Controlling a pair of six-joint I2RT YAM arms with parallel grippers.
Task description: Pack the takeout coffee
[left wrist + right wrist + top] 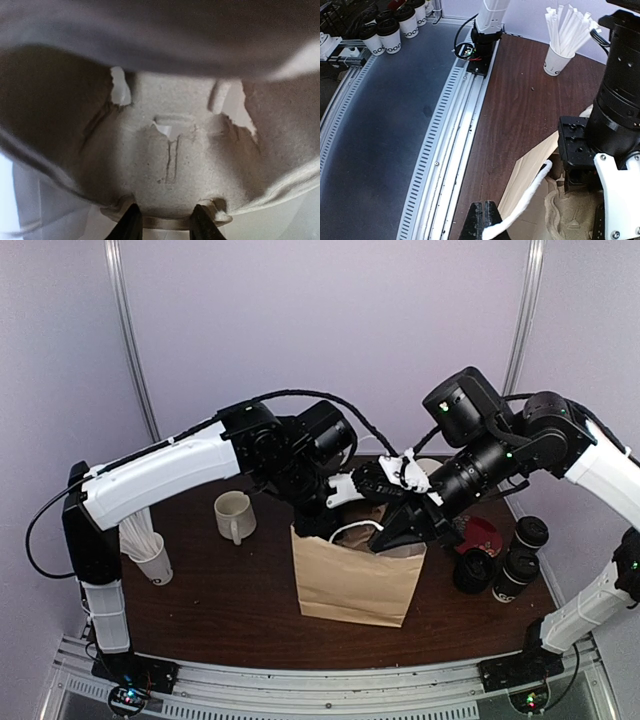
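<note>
The takeout coffee stands at the table's right edge as black lidded cups (530,532) (517,577), away from both grippers. A brown paper bag (350,585) stands upright mid-table. My left gripper (348,492) (167,225) reaches into the bag's mouth from the back, part open at the rim of a grey pulp cup carrier (175,160). My right gripper (388,538) (485,220) sits at the bag's right rim, shut on the bag's white rope handle (530,200). In the right wrist view the carrier (570,210) lies inside the bag (535,170).
A white ceramic mug (235,515) stands left of the bag. A white cup of white sticks (150,558) (557,57) is at the near left. Another black lidded thing (472,570) and a red item (485,535) lie by the black cups. Off the table, white lidded cups (385,35).
</note>
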